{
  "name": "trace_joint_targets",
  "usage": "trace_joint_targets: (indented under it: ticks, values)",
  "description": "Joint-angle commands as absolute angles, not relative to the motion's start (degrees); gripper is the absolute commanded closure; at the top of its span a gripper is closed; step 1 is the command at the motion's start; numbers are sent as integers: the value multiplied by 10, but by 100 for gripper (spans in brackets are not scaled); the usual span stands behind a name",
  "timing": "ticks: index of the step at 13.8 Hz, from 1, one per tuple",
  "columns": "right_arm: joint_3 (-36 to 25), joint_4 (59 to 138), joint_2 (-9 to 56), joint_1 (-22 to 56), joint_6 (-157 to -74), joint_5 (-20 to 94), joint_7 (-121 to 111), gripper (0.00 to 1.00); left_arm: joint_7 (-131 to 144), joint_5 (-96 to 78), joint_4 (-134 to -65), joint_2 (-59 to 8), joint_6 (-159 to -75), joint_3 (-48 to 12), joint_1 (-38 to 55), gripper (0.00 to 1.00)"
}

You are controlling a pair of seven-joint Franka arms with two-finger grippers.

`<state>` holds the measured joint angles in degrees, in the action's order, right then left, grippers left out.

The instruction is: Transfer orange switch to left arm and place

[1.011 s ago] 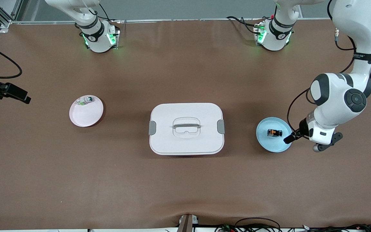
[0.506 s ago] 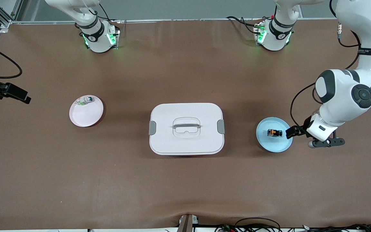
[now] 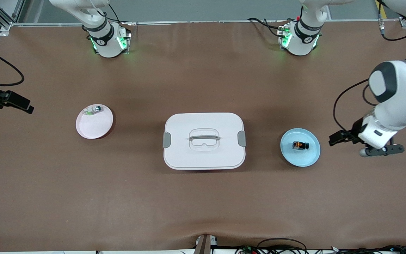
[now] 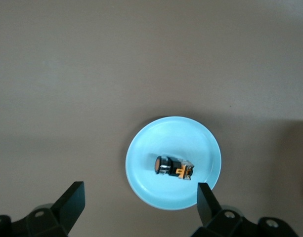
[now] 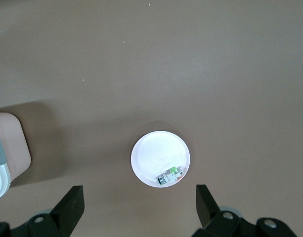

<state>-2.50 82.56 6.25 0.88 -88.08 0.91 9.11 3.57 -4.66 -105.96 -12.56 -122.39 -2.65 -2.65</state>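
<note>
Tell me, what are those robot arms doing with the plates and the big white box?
Nothing is being held right now. The orange switch lies on the blue plate, toward the left arm's end of the table. The left gripper hangs open over the bare table beside that plate. The white box sits shut in the middle. A small silver-and-green part lies on the pink plate. The right gripper waits open, high above that plate.
</note>
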Motion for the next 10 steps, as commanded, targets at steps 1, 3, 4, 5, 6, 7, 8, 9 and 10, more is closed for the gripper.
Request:
trace_joint_targets:
  ticks: [1,3,4,5,6,7,8,9,10]
  values:
    - [-18,843,47,-1,-886,14,84,0,28,-40,-1041,-106,-1189,-24,-27,0]
    - [-18,843,47,-1,-887,14,84,0,28,-33,-1039,-84,-1173,-24,-27,0]
    - [-18,843,47,-1,-887,14,84,0,29,-33,-1040,-74,-1169,-24,-27,0]
    - [-18,843,47,-1,-887,14,83,0,29,-33,-1040,-63,-1159,-24,-27,0]
    - [-18,842,47,-1,-887,14,84,0,29,-33,-1039,-53,-1151,-24,-27,0]
    - [-18,843,47,-1,-887,14,84,0,30,-33,-1040,-41,-1143,-25,-27,0]
    - [-18,842,47,-1,-887,14,83,0,30,-33,-1039,-32,-1134,-25,-27,0]
    - [-18,842,47,-1,-887,14,83,0,29,-33,-1038,-23,-1126,-24,-27,0]
    - [-18,843,47,-1,-887,14,83,0,29,-33,-1038,-16,-1118,-24,-27,0]
